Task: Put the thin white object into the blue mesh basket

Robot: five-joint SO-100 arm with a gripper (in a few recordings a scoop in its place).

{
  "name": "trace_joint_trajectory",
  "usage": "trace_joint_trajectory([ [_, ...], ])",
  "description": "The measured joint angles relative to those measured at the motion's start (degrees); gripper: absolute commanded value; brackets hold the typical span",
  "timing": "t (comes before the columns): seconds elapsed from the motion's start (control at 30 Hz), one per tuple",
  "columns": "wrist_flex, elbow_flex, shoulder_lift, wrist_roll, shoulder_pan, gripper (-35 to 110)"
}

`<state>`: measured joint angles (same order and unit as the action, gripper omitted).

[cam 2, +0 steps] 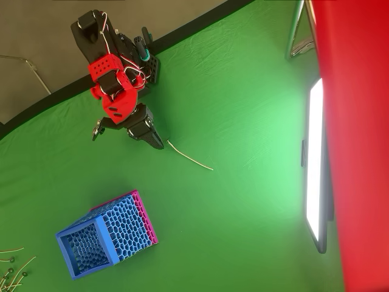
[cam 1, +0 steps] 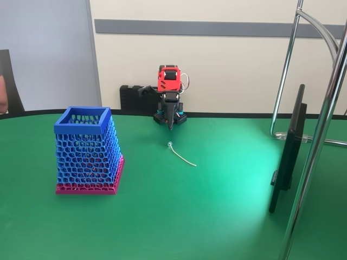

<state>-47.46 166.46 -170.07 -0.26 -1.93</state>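
On the green table: the slender, slightly curved thin white object (cam 1: 180, 154), a cord-like strand with a tiny loop at one end, lies flat on the cloth, free of any grip.
Progress: nothing of the task looks done yet; the strand is not picked up and not in the basket. Grasping, lifting, carrying and dropping all seem left.
Gripper: the black two-finger gripper (cam 1: 171, 125) of the red-and-black arm points down at the table near the strand's looped end; the fingers appear closed together and hold nothing.
Gap to strand: in the overhead view the gripper (cam 2: 159, 146) tip sits just beside the strand's near end (cam 2: 189, 156); I cannot tell whether they touch.
Container: the tall square blue mesh basket (cam 1: 82, 129), honeycomb walls, solid blue rim, magenta base, stands upright, well apart from the strand.
Contents: through the mesh and the open top in the overhead view (cam 2: 88, 249) the basket looks empty.
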Motion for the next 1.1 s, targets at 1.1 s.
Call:
trace_joint_trajectory([
  [1.1,-19.86,-38.5,57.22,44.03,3.78,1],
])
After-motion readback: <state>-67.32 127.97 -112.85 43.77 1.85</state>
